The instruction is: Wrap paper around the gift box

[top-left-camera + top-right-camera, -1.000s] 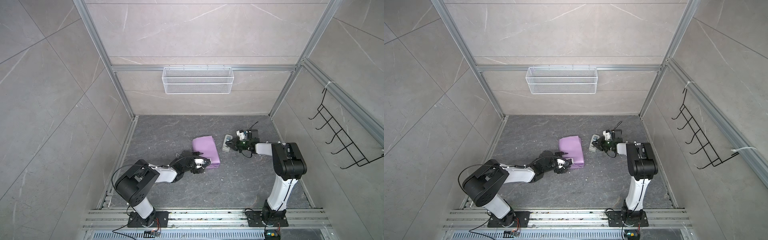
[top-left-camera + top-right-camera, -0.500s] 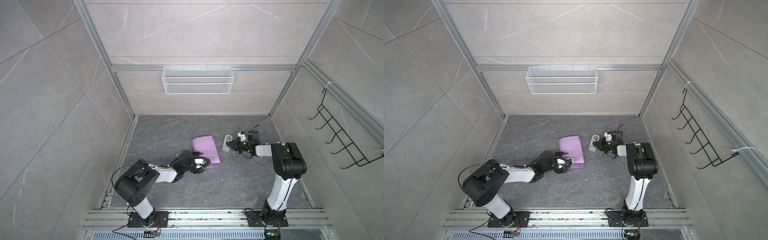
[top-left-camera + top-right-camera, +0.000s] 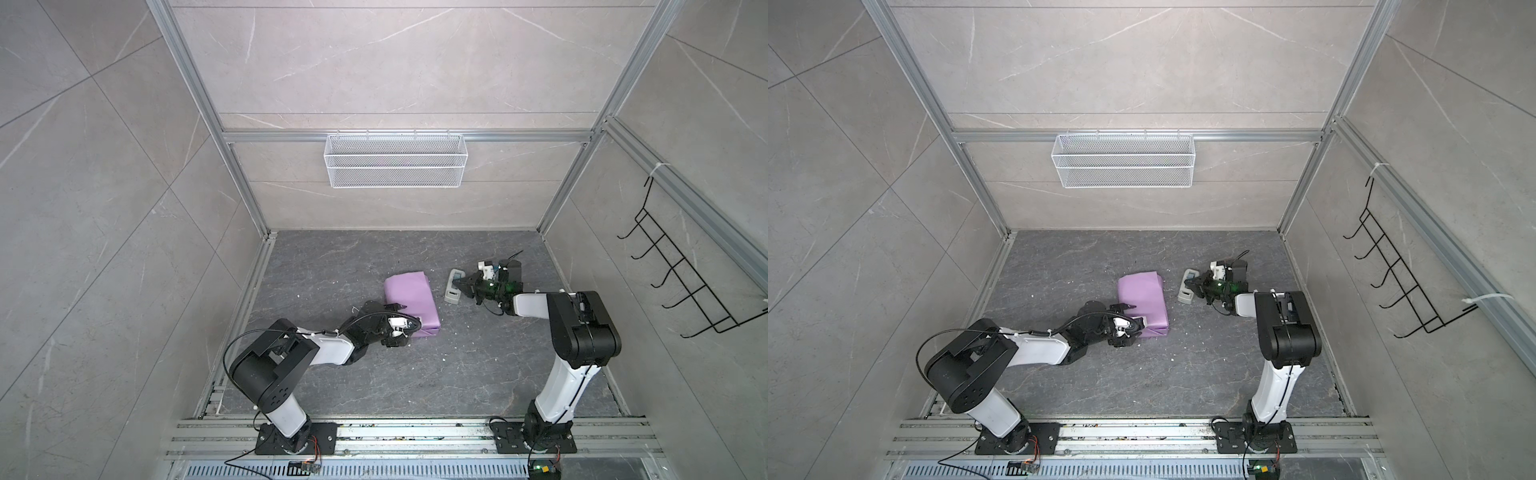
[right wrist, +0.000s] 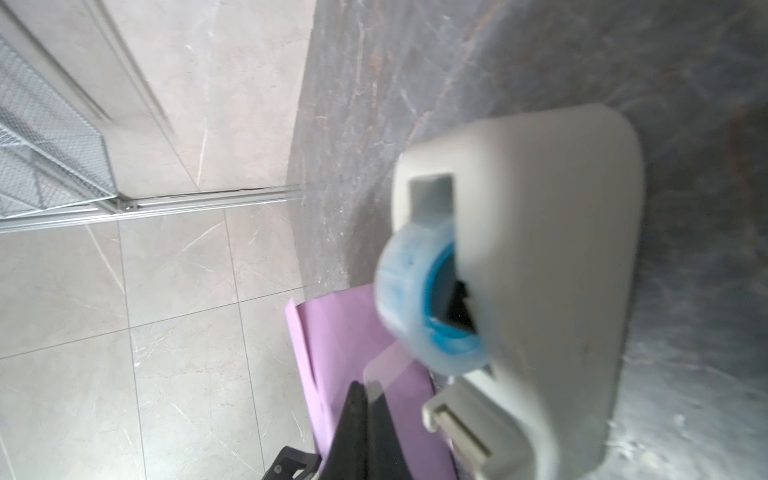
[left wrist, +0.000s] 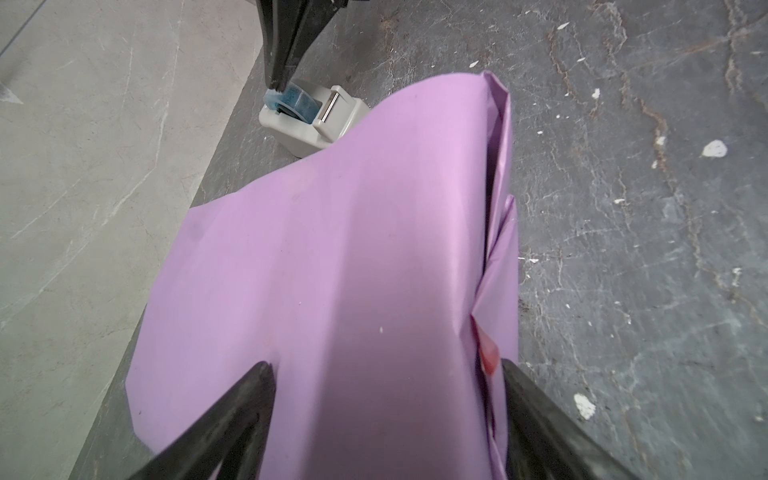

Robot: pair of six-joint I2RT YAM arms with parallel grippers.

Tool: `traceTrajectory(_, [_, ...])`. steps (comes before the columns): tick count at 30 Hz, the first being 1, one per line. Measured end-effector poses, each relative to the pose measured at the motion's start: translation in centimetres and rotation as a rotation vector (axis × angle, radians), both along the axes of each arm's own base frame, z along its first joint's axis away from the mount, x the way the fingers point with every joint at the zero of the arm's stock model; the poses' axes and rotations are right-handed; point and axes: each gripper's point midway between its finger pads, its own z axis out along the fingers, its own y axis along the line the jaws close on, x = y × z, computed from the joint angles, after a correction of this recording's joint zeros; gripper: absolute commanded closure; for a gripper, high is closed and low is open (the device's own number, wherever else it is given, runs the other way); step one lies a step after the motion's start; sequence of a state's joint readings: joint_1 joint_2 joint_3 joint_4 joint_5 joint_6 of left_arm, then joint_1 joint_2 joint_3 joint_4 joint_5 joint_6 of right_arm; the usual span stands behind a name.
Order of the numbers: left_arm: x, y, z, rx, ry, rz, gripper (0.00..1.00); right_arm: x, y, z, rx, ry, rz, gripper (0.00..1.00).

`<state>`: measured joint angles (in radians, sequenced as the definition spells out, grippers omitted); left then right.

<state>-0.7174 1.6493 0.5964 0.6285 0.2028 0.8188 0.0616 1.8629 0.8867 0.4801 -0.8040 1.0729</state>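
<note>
The gift box is hidden inside the paper (image 3: 409, 301) (image 3: 1142, 303), a lilac parcel lying mid-floor. My left gripper (image 3: 409, 327) (image 3: 1139, 326) is closed on the parcel's near end, its fingers gripping it from both sides (image 5: 353, 270). A pink bit shows at the side fold (image 5: 488, 353). My right gripper (image 3: 457, 284) (image 3: 1188, 282) (image 4: 368, 392) sits at the grey-white tape dispenser (image 3: 451, 296) (image 4: 540, 291) just right of the parcel. It is shut on the clear tape strip (image 4: 384, 372) coming off the blue roll (image 4: 415, 299).
A white wire basket (image 3: 395, 166) hangs on the back wall and a black hook rack (image 3: 685, 282) on the right wall. Small white scraps (image 5: 715, 148) dot the grey floor. Aluminium rails run along the floor's left and right edges.
My right gripper's jaws have closed on the tape end at the dispenser. The left arm and the parcel have not moved.
</note>
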Motion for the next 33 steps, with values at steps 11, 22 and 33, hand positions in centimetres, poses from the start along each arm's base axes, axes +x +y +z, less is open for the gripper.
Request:
traceTrajectory(11, [0.0,0.0,0.0,-0.001,0.0,-0.001,0.18,-2.8,1.4,-1.7,0.003,0.035,0.013,1.0])
traceTrajectory(22, [0.0,0.0,0.0,-0.001,0.001,-0.001,0.18,-4.3,1.9,-2.3,-0.014,0.023,0.01,1.0])
traceTrajectory(33, [0.0,0.0,0.0,-0.003,0.003,0.0,0.18,-4.6,1.6,-3.2,-0.029,0.029,-0.01,1.0])
